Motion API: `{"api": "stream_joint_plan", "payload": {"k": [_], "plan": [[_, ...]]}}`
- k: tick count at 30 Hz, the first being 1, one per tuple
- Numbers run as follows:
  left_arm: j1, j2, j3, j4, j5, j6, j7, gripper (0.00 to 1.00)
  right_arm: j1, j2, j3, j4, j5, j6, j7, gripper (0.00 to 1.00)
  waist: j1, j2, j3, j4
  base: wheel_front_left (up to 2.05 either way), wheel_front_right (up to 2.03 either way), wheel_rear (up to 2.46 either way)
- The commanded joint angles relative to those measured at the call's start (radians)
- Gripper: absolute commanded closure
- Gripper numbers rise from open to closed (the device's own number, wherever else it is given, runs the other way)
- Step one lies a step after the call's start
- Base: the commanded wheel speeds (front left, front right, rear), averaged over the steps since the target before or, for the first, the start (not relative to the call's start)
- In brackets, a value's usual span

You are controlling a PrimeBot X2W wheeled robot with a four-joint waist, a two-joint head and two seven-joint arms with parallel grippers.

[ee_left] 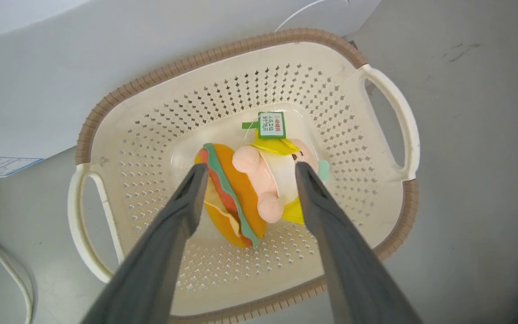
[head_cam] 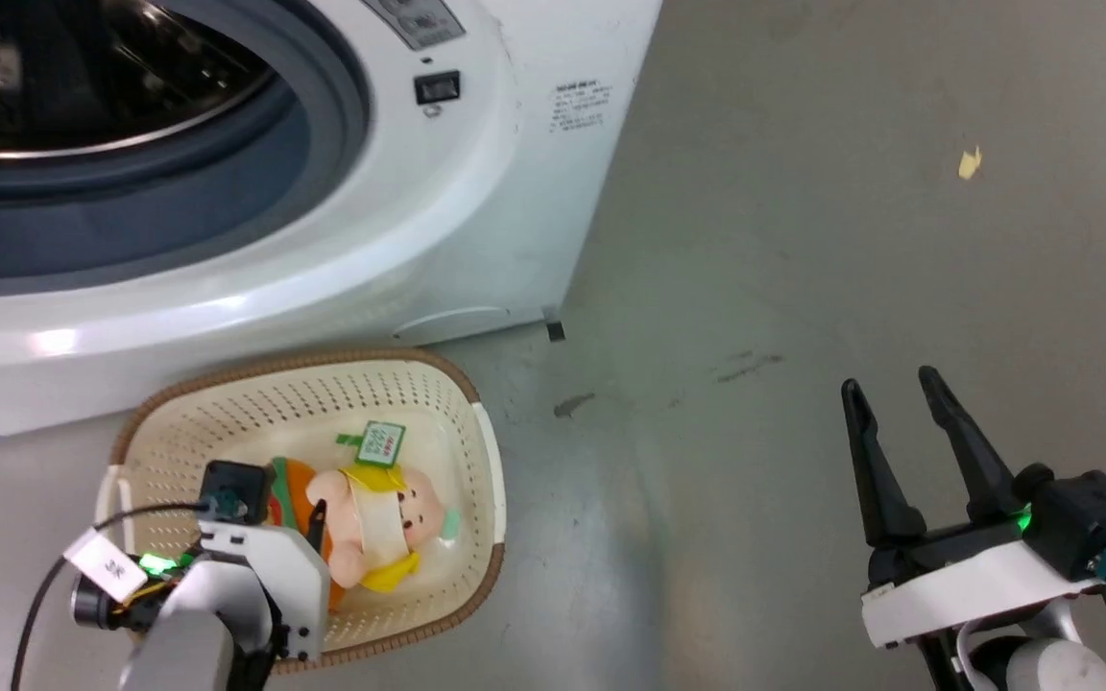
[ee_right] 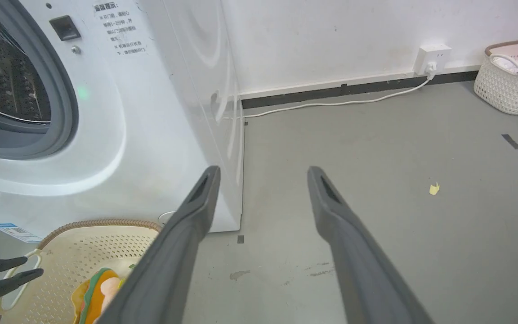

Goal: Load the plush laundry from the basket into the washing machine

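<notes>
The plush laundry (ee_left: pixel 252 189), a peach-pink doll with yellow and white parts and a green tag, and a separate hot-dog plush beside it, lies on the bottom of the cream basket (ee_left: pixel 119 112). My left gripper (ee_left: pixel 250 168) hangs open over it, one finger on each side of the toys; whether they touch them is unclear. In the head view the left gripper (head_cam: pixel 303 523) reaches into the basket (head_cam: pixel 476 451) beside the plush (head_cam: pixel 390 523). The washing machine (head_cam: pixel 476 192) stands just behind, its porthole open. Off to the right, my right gripper (head_cam: pixel 889 382) is open and holds nothing above the bare floor.
A second woven basket with clothes (ee_right: pixel 511 81) stands by the far wall, near a wall socket (ee_right: pixel 432 58) with a white cable along the floor. A yellow scrap (head_cam: pixel 969 163) lies on the grey floor. Another white cable (ee_left: pixel 11 279) runs left of the basket.
</notes>
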Motion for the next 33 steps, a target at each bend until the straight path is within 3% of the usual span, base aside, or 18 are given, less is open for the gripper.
{"api": "stream_joint_plan", "payload": {"k": [1,9,14,24,33], "plan": [[-0.039,0.02,-0.01,0.03,-0.012,-0.005,0.019,0.0,-0.022,0.0,0.006,-0.01,0.015,0.0,-0.011,0.0,-0.0002,0.0,0.032,-0.015,0.0,0.0,0.0],[-0.103,0.06,-0.037,0.089,-0.04,-0.013,0.088,0.0,-0.03,0.0,0.011,-0.026,0.038,-0.001,-0.026,0.0,-0.0002,0.0,0.095,-0.034,0.0,0.0,0.0],[-0.157,0.069,-0.02,0.141,-0.082,0.014,0.125,0.0,-0.036,0.0,0.013,-0.025,0.061,-0.001,-0.036,0.0,-0.0002,0.0,0.139,-0.048,0.0,0.0,0.0],[-0.248,0.109,-0.083,0.23,-0.076,0.014,0.218,0.0,-0.042,0.0,0.026,-0.037,0.099,-0.001,-0.057,0.0,-0.0002,0.0,0.231,-0.077,0.0,0.0,0.0],[-0.333,0.136,-0.124,0.3,-0.078,0.057,0.241,0.0,-0.049,0.0,0.035,-0.049,0.136,-0.001,-0.076,0.0,-0.0002,0.0,0.319,-0.101,0.0,0.0,0.0]]}}
